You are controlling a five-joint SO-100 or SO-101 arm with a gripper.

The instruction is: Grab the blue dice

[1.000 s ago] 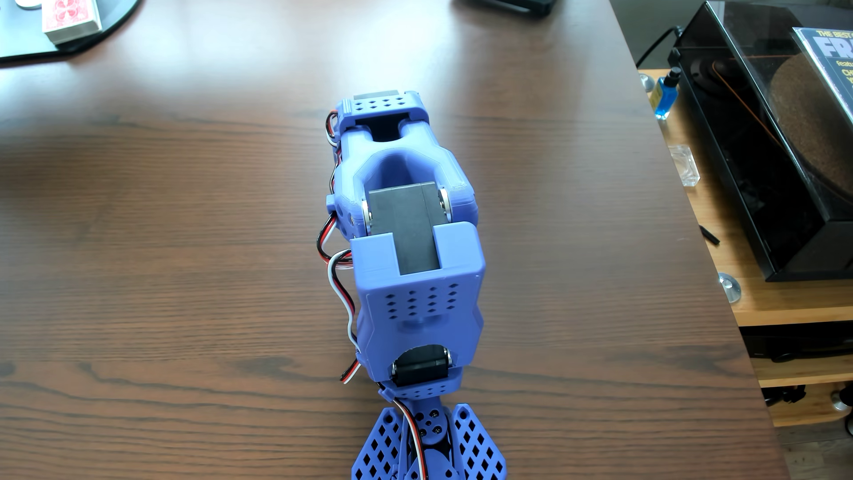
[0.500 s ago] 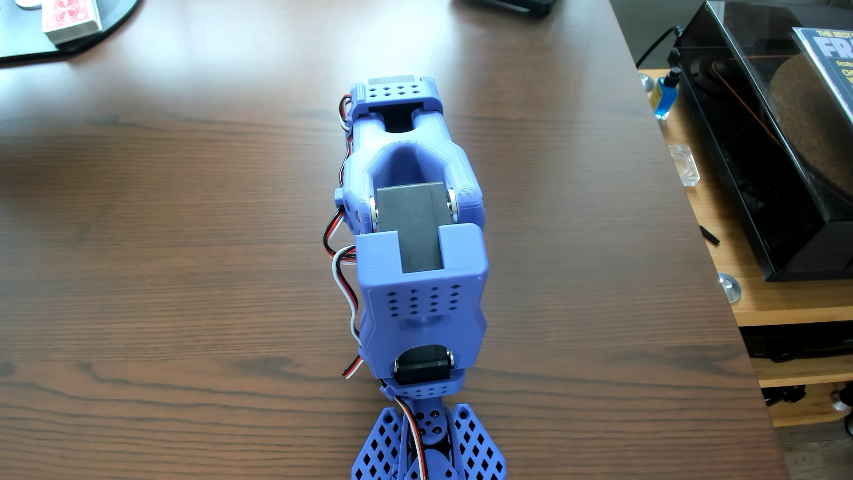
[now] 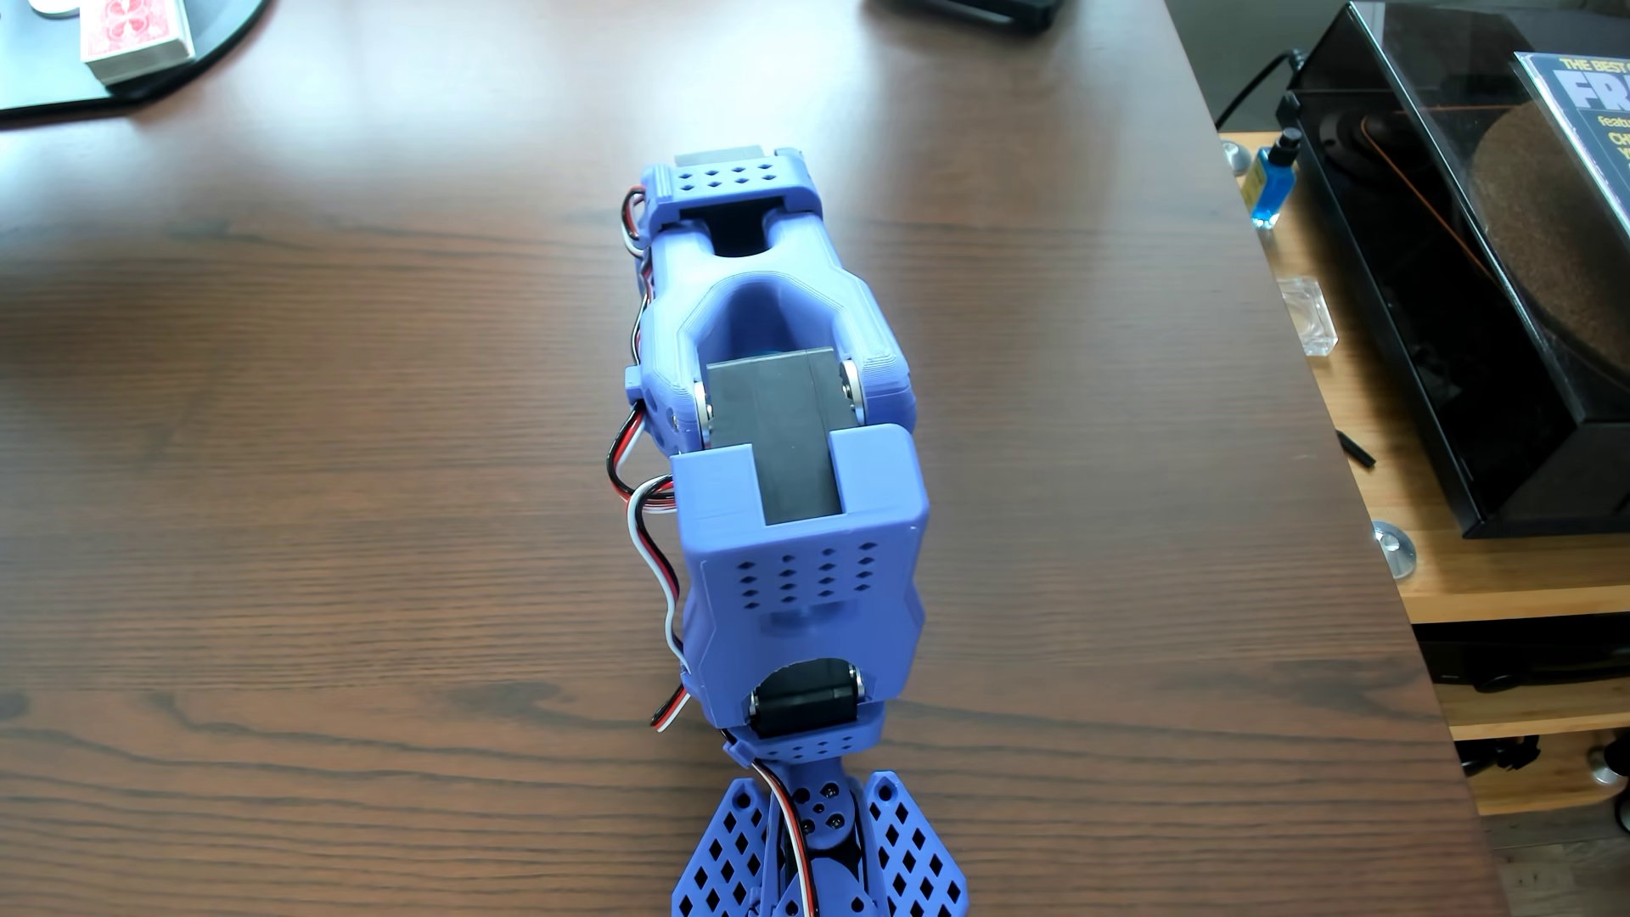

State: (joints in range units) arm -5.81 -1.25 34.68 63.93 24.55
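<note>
The small dark navy dice cannot be seen anywhere in the other view, so neither its place nor the way it points can be told; any spot under the folded arm is hidden. The periwinkle-blue 3D-printed plastic robot arm [image 3: 785, 458] fills the middle of the frame, its long axis running from 6 o'clock to 12 o'clock, with its perforated lattice base [image 3: 908, 855] at the bottom edge. Red, white and black servo wires [image 3: 648, 529] loop along the arm's 9 o'clock side. The pincer itself is tucked below the far end of the arm, out of sight, and whether its jaws are apart or together cannot be told.

The dark brown wood-grain table [image 3: 353, 529] lies bare and open at 9 o'clock and at 3 o'clock of the arm, and also beyond its tip toward 12 o'clock. The table's edge runs diagonally down the 3 o'clock side of the frame. At 11 o'clock, near the top corner, a red-backed box of playing cards [image 3: 137, 35] sits on a black mat [image 3: 176, 75]. Past the table edge at 2 o'clock, a black turntable with a smoked clear lid [image 3: 1446, 291] rests on a light wooden shelf [image 3: 1499, 582], with a small bottle of blue liquid [image 3: 1270, 181] just beside it.
</note>
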